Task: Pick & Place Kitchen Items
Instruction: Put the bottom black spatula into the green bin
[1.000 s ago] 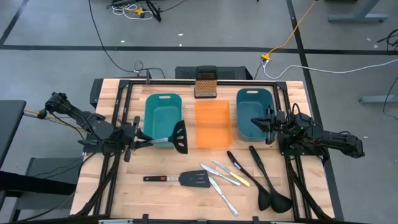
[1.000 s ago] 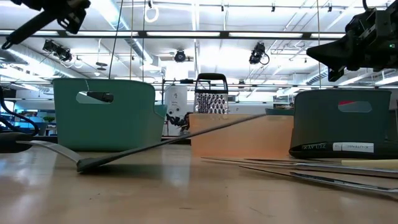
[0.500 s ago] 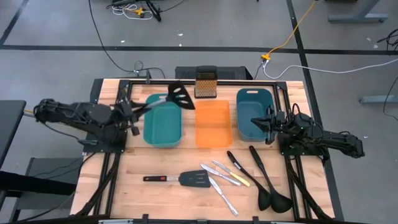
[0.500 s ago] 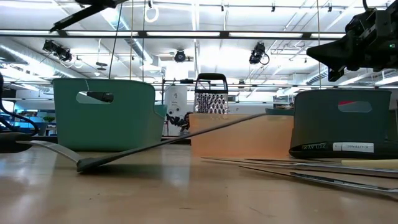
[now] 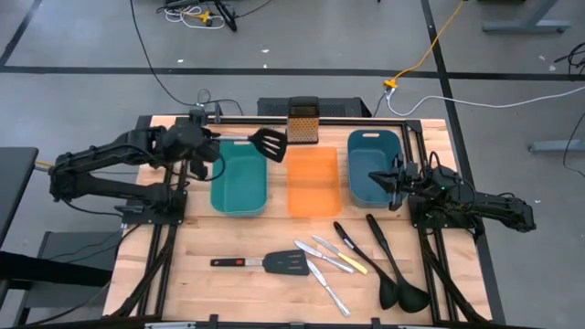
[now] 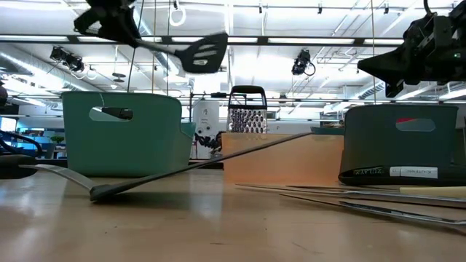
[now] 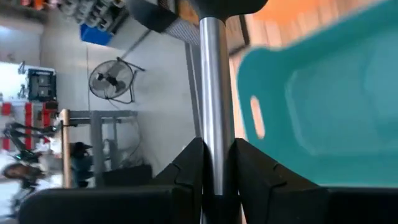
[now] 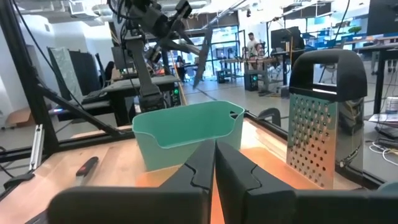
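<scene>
My left gripper [image 5: 218,143] hangs above the far left corner of the teal bin [image 5: 239,178], shut on a black slotted spatula [image 5: 268,142] whose blade [image 6: 200,52] sits high over the bin's far end. A second spatula [image 5: 265,263], several silver knives [image 5: 322,260], one of them yellow-handled [image 5: 353,264], and two black ladles [image 5: 393,270] lie flat on the table's near half. My right gripper [image 5: 373,180] is shut and holds nothing above the dark teal bin [image 5: 377,155]. My left gripper pinches the spatula's steel handle [image 7: 214,134] between its two fingers [image 7: 189,168]. It comes from the table's left, slanting down, and the handle runs out ahead along the fingers. The spatula is lifted clear of everything, its blade end the lower. The handle's back end is hidden inside the gripper.
An orange bin [image 5: 312,181] sits between the two teal ones. An upright metal box grater [image 5: 302,123] stands at the far edge, close to the held spatula's blade. Black frame rails [image 5: 174,219] run along the table's sides.
My left gripper has swung from beside the teal bin's near left toward the far edge and upward, rolling as it went. It stayed shut on the spatula, whose blade went from the bin's near right corner to above its far end, near the grater.
</scene>
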Controlling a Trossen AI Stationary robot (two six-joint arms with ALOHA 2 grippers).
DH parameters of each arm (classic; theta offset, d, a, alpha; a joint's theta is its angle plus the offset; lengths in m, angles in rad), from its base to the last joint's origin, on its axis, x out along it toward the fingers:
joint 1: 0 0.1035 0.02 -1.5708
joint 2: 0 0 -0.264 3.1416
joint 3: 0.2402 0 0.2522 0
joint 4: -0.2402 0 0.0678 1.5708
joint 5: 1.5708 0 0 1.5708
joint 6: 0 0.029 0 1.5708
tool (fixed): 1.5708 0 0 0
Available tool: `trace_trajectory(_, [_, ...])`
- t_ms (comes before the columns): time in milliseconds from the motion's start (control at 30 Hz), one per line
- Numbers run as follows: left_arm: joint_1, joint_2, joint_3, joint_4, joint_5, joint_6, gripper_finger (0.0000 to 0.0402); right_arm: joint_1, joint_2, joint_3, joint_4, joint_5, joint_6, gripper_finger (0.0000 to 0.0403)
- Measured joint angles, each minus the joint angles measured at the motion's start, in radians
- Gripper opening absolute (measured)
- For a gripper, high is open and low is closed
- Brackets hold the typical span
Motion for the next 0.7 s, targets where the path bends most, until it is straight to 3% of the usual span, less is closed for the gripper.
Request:
trace_trajectory(133, [0.015,0.017,0.01,-0.033,-0.06,0.173,0.0072,0.0,0.0,0.0,-0.011,-0.002,0.0,0.0022])
trace_trajectory(300, [0.018,0.016,0.011,-0.082,-0.138,0.283,0.0072,0.0,0.0,0.0,-0.025,-0.002,0.0,0.0022])
trace_trajectory(467, [0.025,0.017,0.01,-0.252,-0.077,0.297,0.0072,0.0,0.0,0.0,-0.025,0.006,-0.012,0.0022])
trace_trajectory(567, [0.023,0.042,0.01,-0.261,-0.072,0.299,0.0072,0.0,0.0,0.0,-0.026,0.009,-0.016,0.0022])
trace_trajectory(700, [0.022,0.085,0.01,-0.276,0.028,0.301,0.0072,0.0,0.0,0.0,-0.034,0.008,-0.019,0.0022])
